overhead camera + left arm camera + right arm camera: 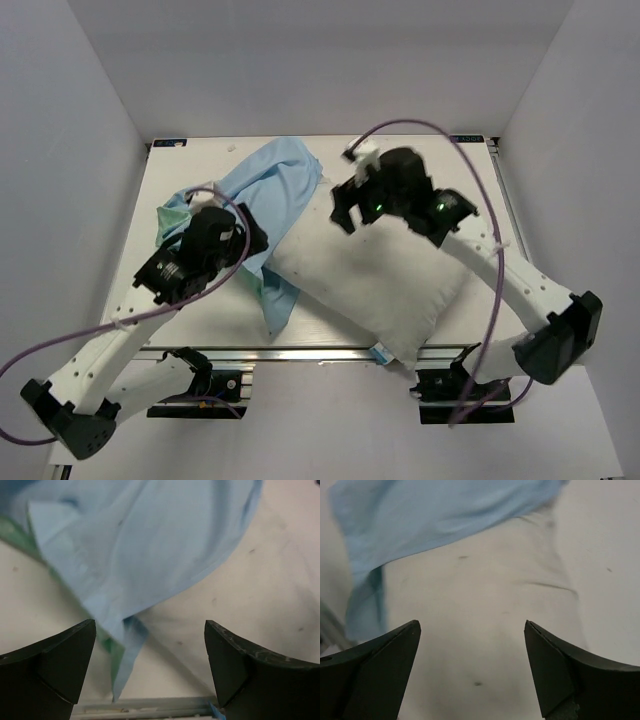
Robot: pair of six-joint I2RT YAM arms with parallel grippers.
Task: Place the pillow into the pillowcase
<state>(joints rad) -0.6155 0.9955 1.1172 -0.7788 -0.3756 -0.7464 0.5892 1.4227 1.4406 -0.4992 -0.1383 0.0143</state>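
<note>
L claw (150,670) wide, empty, above pillowcase (150,540) edge; R claw (472,670) wide, empty, above pillow (485,630)

The table (190,162) was blocked across its middle by the pillow (380,280) and the pillowcase (280,185), which overlapped. Passage was left along the far right side.
</note>
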